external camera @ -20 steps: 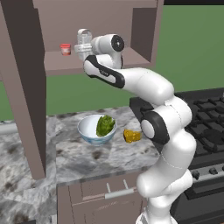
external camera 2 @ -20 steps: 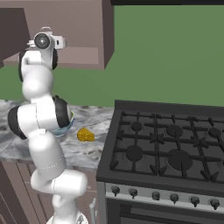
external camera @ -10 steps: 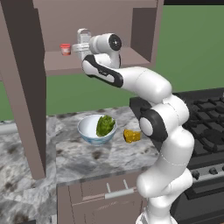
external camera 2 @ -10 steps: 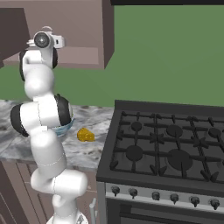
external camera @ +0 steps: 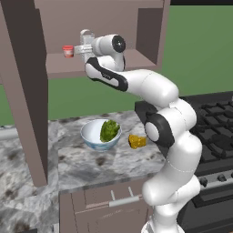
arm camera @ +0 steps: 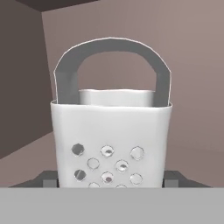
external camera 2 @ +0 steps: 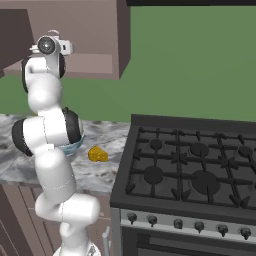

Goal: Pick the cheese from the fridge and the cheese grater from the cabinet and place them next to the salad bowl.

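On the bench (external camera: 91, 164), the salad bowl (external camera: 96, 135) holds green leaves, with the cheese (external camera: 137, 141) just right of it. Up in the open cabinet (external camera: 145, 32), the arm reaches high and left; its hand (external camera: 83, 47) brackets the upright cheese grater (arm camera: 110, 135), fingers either side, grip unclear. A red jar (external camera: 68, 51) stands left.

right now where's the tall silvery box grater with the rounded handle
In the left base view, the silvery box grater stands on the brown wall cabinet's shelf, right of the small red jar, between the gripper's fingers.
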Controlling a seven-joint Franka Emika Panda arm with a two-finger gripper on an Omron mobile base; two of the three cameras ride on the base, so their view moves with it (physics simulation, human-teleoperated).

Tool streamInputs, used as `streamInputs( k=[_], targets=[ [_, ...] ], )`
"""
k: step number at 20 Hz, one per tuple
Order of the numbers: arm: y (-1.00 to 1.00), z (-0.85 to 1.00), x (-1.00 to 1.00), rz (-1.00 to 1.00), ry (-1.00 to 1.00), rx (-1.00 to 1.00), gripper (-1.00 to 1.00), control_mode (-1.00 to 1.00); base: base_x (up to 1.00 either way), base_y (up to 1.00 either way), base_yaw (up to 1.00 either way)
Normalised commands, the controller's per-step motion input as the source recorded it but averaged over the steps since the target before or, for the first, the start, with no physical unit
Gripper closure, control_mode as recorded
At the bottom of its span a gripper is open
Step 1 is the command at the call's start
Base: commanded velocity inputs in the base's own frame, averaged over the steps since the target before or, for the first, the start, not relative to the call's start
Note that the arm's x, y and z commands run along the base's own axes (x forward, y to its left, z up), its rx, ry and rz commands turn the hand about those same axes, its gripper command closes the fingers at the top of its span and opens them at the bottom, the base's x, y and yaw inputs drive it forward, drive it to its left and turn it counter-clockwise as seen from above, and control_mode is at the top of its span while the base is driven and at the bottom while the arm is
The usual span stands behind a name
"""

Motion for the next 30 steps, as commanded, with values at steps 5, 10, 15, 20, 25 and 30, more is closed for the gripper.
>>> streamInputs(
  k=[5, 10, 15, 20, 25, 30],
  targets=[
    [0.00, 0.00, 0.00, 0.00, 0.00, 0.00, 1.00, -1.00, 0.00, 0.00, 0.00],
    [0.00, 0.00, 0.00, 0.00, 0.00, 0.00, 1.00, -1.00, 0.00, 0.00, 0.00],
    [0.00, -0.02, -0.10, 0.00, 0.00, 0.00, 1.00, -1.00, 0.00, 0.00, 0.00],
    [0.03, -0.18, -0.60, 0.02, -0.12, 0.00, 1.00, -1.00, 0.00, 0.00, 0.00],
    [-0.27, -0.04, -0.88, 0.07, -0.15, 0.02, 1.00, -1.00, 0.00, 0.00, 0.00],
    [-0.43, 0.04, -0.95, 0.10, -0.06, 0.00, 1.00, -1.00, 0.00, 0.00, 0.00]
  ],
)
